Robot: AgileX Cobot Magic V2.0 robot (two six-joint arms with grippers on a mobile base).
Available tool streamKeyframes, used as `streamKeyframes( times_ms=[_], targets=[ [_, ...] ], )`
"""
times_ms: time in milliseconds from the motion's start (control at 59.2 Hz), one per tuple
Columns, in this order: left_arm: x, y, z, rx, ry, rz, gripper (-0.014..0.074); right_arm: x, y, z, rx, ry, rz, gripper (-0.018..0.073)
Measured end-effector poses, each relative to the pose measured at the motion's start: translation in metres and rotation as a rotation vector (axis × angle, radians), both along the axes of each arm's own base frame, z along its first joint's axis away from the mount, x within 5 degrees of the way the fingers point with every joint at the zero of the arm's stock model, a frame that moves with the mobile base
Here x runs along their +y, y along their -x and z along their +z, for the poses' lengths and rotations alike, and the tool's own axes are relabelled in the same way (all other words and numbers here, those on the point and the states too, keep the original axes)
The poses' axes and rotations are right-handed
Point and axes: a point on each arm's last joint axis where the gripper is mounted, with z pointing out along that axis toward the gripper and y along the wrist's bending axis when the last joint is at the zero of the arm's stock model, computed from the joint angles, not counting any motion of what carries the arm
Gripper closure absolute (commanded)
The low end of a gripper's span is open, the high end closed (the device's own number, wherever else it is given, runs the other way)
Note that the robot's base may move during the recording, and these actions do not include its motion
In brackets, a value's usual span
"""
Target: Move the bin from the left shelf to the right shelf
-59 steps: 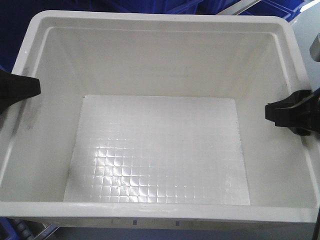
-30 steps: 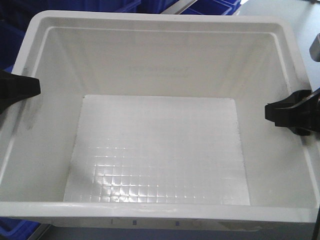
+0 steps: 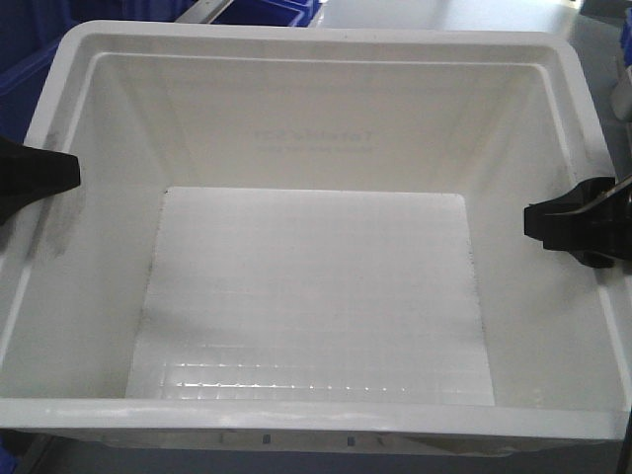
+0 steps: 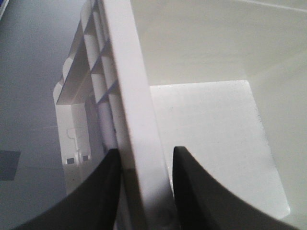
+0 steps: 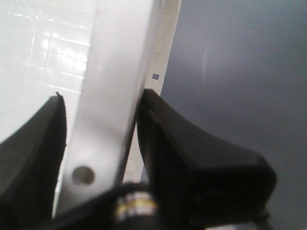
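The white plastic bin [image 3: 316, 54] fills the front view, empty, with a gridded floor. My left gripper [image 3: 39, 176] is shut on the bin's left rim; in the left wrist view its black fingers [image 4: 100, 191] straddle the rim [image 4: 139, 143], one outside and one inside. My right gripper [image 3: 573, 222] is shut on the bin's right rim; in the right wrist view the rim [image 5: 110, 105] runs between its two black fingers [image 5: 177, 143]. The bin is held between both arms, off any support that I can see.
Blue bins [image 3: 267, 10] show beyond the far rim at top left, and a pale flat surface [image 3: 444, 12] at top right. Grey floor [image 5: 240, 72] lies beside the bin's right side and also beside its left side [image 4: 33, 72].
The bin stays fixed between both grippers. The background behind it has slid left: blue bins give way to a pale surface at top right. The floor's glare has shrunk.
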Motion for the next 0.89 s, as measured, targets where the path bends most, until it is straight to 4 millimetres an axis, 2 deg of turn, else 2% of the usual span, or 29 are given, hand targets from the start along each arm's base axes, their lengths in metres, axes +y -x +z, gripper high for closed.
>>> streamKeyframes(
  times_ms=[895],
  targets=[
    [0.0, 0.0, 0.0, 0.0, 0.0, 0.0, 0.0603, 0.0, 0.0001, -0.0001, 0.001, 0.0, 0.0, 0.0564]
  ],
)
